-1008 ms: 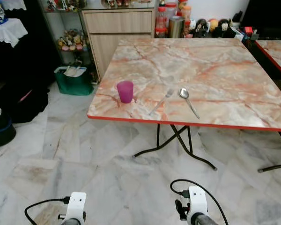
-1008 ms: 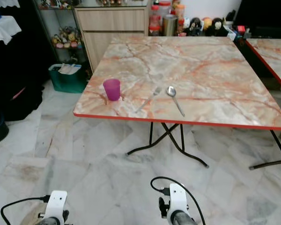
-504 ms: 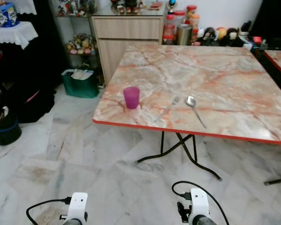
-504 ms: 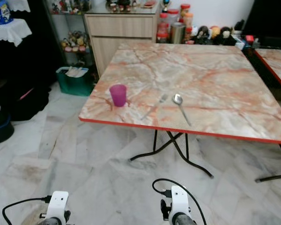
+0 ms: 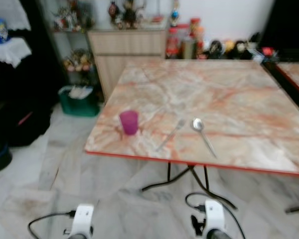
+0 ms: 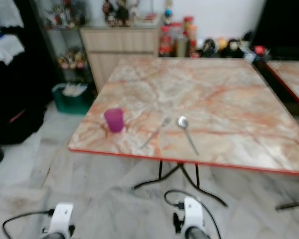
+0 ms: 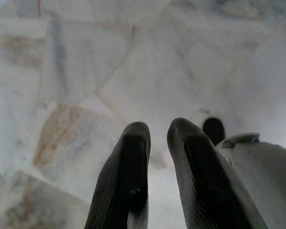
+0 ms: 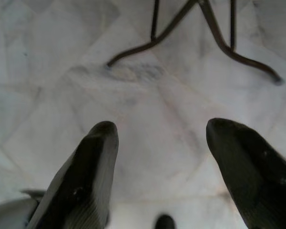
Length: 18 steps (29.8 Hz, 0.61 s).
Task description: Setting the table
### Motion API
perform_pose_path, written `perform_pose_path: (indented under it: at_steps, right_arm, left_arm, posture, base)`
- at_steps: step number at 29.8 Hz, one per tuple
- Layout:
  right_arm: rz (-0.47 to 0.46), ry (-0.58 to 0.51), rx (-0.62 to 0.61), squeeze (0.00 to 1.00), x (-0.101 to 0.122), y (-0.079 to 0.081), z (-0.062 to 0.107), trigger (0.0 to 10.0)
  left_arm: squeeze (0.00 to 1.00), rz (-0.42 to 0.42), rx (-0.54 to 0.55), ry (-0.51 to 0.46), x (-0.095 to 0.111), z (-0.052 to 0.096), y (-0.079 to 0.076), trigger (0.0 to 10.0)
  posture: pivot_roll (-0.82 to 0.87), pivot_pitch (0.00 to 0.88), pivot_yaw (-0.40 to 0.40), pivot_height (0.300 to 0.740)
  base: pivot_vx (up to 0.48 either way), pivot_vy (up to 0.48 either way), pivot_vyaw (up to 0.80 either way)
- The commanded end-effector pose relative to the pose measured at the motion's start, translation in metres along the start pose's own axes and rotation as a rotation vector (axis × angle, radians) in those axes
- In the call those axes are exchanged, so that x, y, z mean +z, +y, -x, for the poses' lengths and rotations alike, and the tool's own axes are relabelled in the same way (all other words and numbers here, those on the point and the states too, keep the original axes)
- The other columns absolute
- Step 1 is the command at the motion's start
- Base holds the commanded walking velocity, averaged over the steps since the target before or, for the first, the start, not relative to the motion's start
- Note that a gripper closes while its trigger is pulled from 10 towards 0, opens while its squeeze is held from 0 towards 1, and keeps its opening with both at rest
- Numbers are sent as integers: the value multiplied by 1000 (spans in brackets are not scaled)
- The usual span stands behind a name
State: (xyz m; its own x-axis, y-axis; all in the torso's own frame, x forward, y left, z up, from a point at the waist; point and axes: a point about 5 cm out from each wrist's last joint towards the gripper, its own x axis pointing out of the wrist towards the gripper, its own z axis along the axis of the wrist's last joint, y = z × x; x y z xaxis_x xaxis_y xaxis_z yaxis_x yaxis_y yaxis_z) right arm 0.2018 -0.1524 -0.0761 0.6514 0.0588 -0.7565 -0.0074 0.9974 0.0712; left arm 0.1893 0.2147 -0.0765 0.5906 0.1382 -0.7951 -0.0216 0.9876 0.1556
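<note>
1. The marble counter [image 5: 224, 104] is standing ahead of the robot, carrying a purple cup [image 5: 129, 122], a fork [image 5: 171, 134] and a spoon [image 5: 203, 134] near its front red edge.
2. The fork and spoon are lying side by side with a small gap between them, handles pointing toward the robot and slightly away from each other; the cup is sitting apart, to the fork's left.
3. The left gripper [image 7: 157, 138] is hanging low over the floor [image 8: 148, 119], its fingers nearly pressed together and holding nothing.
4. The right gripper [image 8: 162, 138] is also pointing at the floor, its fingers spread wide and empty.
5. Judging by position, the cutlery is lying closer to the right arm, the cup closer to the left; both are sitting well above and ahead of the fingers.
</note>
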Motion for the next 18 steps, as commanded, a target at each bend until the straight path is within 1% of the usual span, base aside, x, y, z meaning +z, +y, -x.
perform_pose_path:
  at_steps: [1,9,14,15,18]
  right_arm:
    - [-8,12,-34,0,-5,-13,3,10000]
    - [1,13,-38,0,-13,-18,6,10000]
    - [18,9,-28,0,-14,-18,7,10000]
    - [18,4,-28,0,-14,-18,7,10000]
    - [48,-54,-10,0,-10,-18,8,10000]
  left_arm:
    - [0,10,-22,-11,5,-1,-9,10000]
    - [0,2,-26,-3,2,-1,-10,10000]
    - [0,-1,-27,0,1,0,-10,10000]
    - [0,-2,-28,0,1,0,-10,10000]
    - [0,-13,-29,4,0,0,-11,10000]
  posture:
    - [-28,0,20,728]
    - [-39,0,22,728]
    - [-40,0,23,728]
    - [-41,0,21,728]
    - [-41,0,19,728]
  base:
    - [0,0,0]
    - [0,0,0]
    - [0,0,0]
    - [0,0,0]
    - [0,0,0]
